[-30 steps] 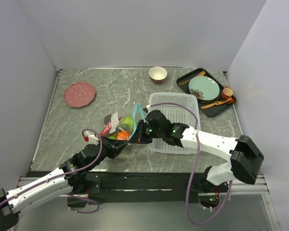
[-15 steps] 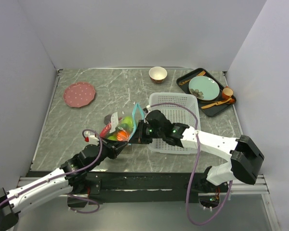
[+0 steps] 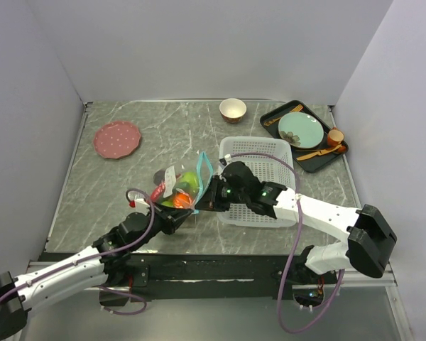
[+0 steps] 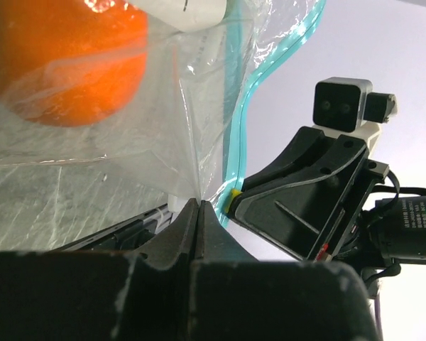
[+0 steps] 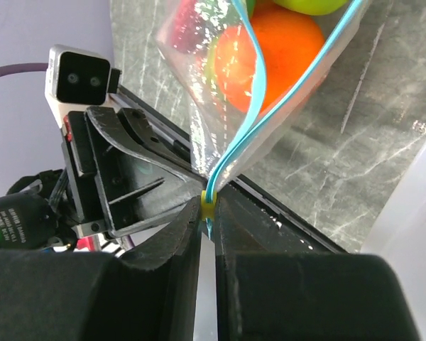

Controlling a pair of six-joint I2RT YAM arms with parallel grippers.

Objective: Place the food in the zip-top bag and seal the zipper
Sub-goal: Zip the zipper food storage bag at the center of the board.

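Observation:
The clear zip-top bag (image 3: 183, 183) hangs between my two grippers near the table's front, tilted, with food inside: an orange (image 4: 64, 57) (image 5: 270, 57), a green apple (image 5: 312, 6) and a red piece (image 5: 188, 28). Its teal zipper (image 5: 255, 92) (image 4: 238, 142) still gapes along most of its length. My right gripper (image 5: 209, 206) (image 3: 207, 199) is shut on the zipper's yellow slider (image 5: 209, 202) at the lower end of the mouth. My left gripper (image 4: 198, 202) (image 3: 187, 212) is shut on the bag's clear plastic right beside that slider.
A white perforated basket (image 3: 266, 170) stands just right of the bag, under my right arm. A pink plate (image 3: 117, 138) lies at the back left and a small bowl (image 3: 232, 109) at the back centre. A black tray (image 3: 270, 115) with dishes sits at the back right.
My left gripper has closed on the bag's plastic near the slider. Both grippers and the bag's lower corner have shifted slightly to the right.

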